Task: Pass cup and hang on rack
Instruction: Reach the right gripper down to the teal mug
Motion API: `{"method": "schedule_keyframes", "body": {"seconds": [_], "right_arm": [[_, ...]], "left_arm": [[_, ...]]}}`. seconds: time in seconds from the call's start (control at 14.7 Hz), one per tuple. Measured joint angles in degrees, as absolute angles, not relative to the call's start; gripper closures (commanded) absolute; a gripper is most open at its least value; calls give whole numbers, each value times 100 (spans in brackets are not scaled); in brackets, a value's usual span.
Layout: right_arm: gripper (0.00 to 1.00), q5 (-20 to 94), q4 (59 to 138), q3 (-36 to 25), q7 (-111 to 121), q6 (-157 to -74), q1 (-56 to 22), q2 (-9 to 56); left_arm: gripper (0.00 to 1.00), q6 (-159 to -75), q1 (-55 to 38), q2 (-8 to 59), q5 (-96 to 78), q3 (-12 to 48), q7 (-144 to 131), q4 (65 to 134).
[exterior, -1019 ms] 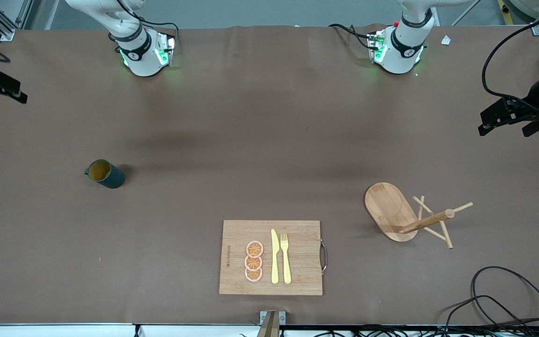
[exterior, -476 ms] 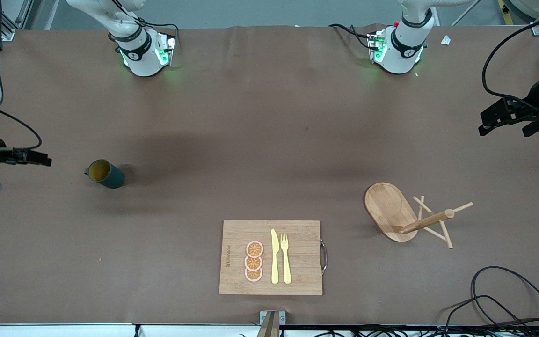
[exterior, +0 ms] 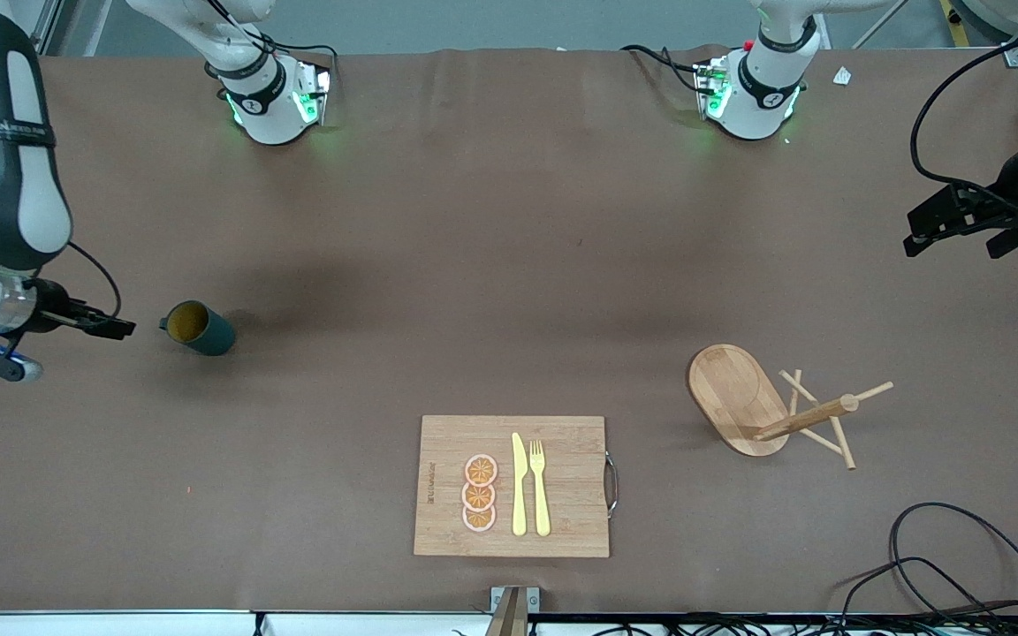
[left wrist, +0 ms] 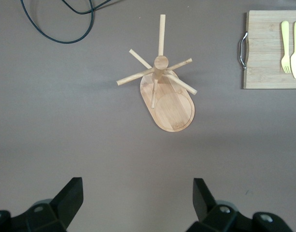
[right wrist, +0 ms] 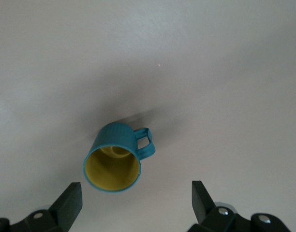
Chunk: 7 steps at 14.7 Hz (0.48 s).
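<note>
Nothing done yet. Right claw point(exterior: 111, 327) spread wide, empty, hovering just beside cup point(exterior: 198, 328), which stands untouched on table point(exterior: 509, 265). Left claw point(left wrist: 138, 203) spread wide, empty, waiting above rack point(left wrist: 167, 99). Pickup, pass, hanging all left.

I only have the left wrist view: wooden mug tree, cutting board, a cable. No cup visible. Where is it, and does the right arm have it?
Observer: Not held. The small dark teal mug stands on the brown table toward the right arm's end, with its opening up.
Operator: Right gripper?
Observer: The right gripper is open, still well above the table near the mug on its handle side, and not touching it.
Operator: And my arm?
Observer: The left gripper is open and waits over the left arm's end of the table. The light wooden mug tree has nothing hanging on its pegs.
</note>
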<state>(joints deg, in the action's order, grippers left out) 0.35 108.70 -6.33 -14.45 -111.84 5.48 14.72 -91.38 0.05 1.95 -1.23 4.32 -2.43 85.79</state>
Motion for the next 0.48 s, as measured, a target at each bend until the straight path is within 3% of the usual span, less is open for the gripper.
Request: {"method": "schedule_keyframes", "body": {"seconds": [0.48], "right_arm": [[0, 35, 11924, -605, -1626, -12483, 548, 1359]], "left_arm": [[0, -9138, 5, 196, -123, 432, -243, 8578]]}}
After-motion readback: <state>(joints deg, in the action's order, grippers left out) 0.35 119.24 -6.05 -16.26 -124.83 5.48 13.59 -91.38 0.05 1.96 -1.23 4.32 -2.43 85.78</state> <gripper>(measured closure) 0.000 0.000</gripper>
